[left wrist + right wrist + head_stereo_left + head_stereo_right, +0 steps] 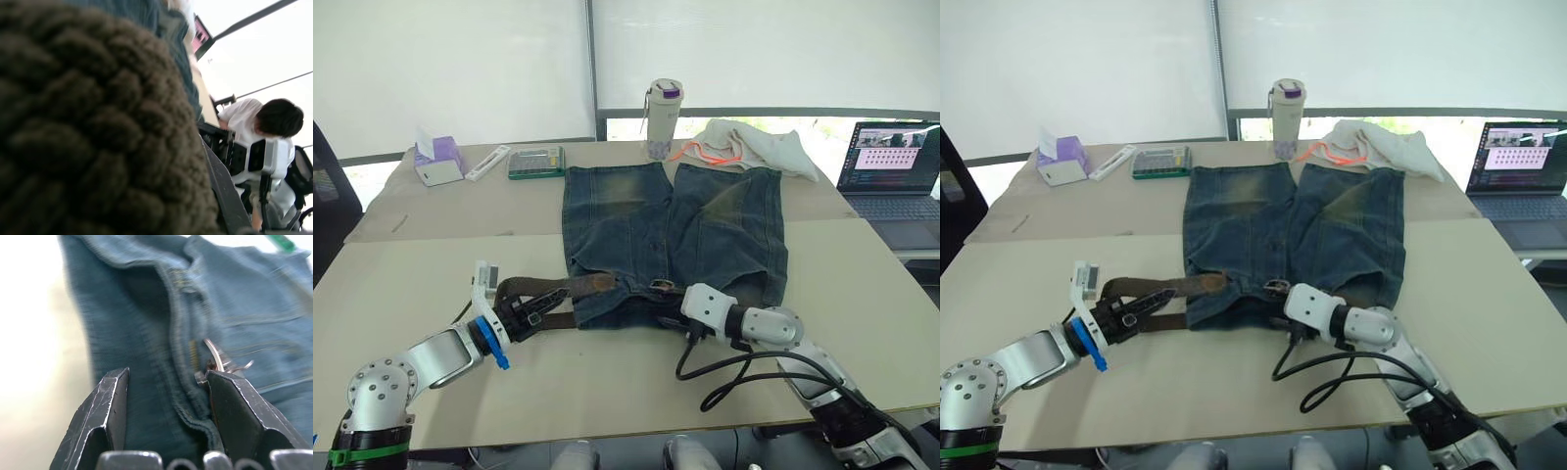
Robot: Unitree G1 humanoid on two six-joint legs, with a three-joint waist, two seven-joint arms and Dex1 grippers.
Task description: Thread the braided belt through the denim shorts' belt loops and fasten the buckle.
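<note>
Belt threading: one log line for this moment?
left claw: shut on braided belt | right claw: open at denim shorts waistband | buckle: unfastened

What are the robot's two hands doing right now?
Left gripper: shut on the belt.
Right gripper: open, its fingers on either side of the shorts' waistband, next to the buckle.
</note>
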